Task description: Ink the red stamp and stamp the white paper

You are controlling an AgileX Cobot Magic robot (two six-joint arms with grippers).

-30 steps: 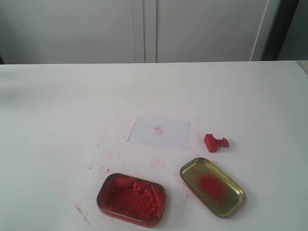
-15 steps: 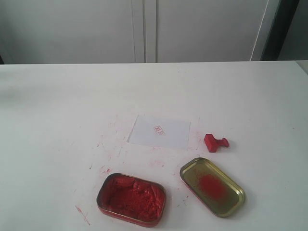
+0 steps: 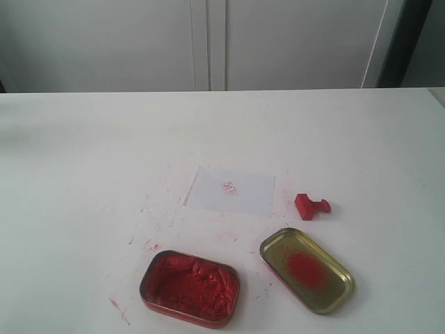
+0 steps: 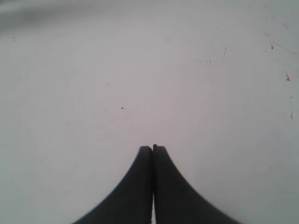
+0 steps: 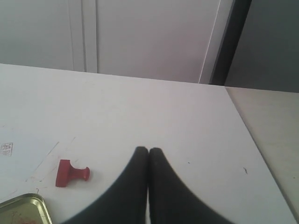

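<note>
The red stamp (image 3: 311,206) lies on its side on the white table, just right of the white paper (image 3: 231,190), which carries a faint red mark. In the right wrist view the red stamp (image 5: 71,173) rests off to one side of my right gripper (image 5: 148,150), whose black fingers are shut with nothing between them. A corner of the white paper (image 5: 18,154) shows there too. My left gripper (image 4: 152,148) is shut and empty over bare tabletop. Neither gripper appears in the exterior view.
A red tin of lumpy red paste (image 3: 190,288) sits near the front edge. The gold oval lid (image 3: 306,269) with a red smear lies right of it, just in front of the stamp. Red ink specks dot the table (image 3: 83,181). White cabinet doors (image 3: 208,42) stand behind.
</note>
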